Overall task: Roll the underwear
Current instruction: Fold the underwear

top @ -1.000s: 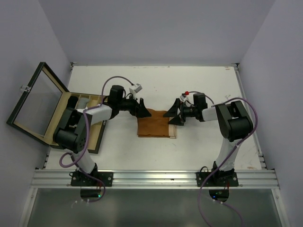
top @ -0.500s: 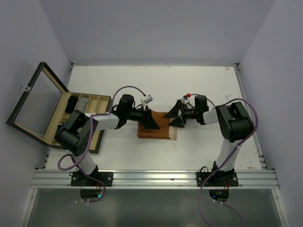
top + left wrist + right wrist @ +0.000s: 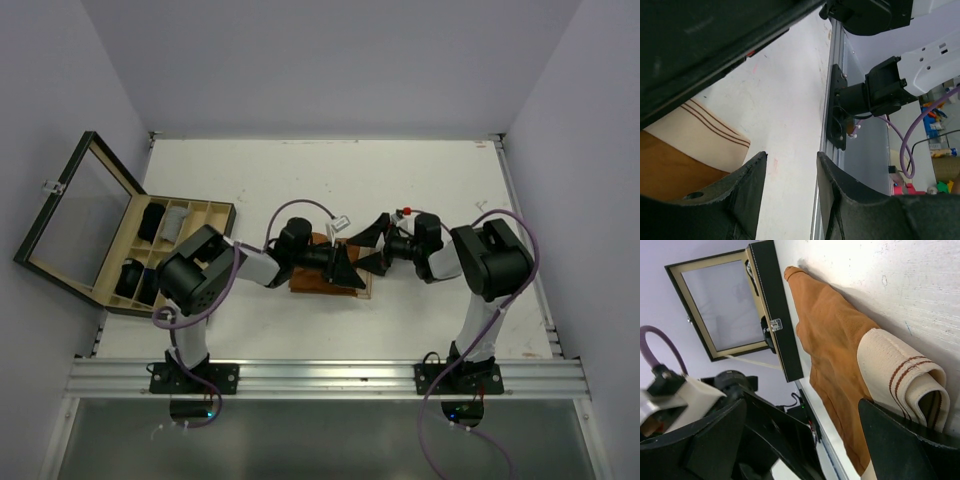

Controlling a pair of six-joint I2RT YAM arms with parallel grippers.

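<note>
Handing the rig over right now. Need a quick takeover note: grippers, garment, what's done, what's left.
Left gripper: fingers part-open, nothing between them, low over the orange-brown underwear.
Right gripper: wide open, fingers astride the striped waistband, which is curled over at that end.
The underwear lies mostly flat mid-table, right of the wooden box. The box lid is open, with black pieces and a grey one in its compartments.
Done: at most the first curl of the waistband.
Left: roll this piece up, then probably box it.
</note>
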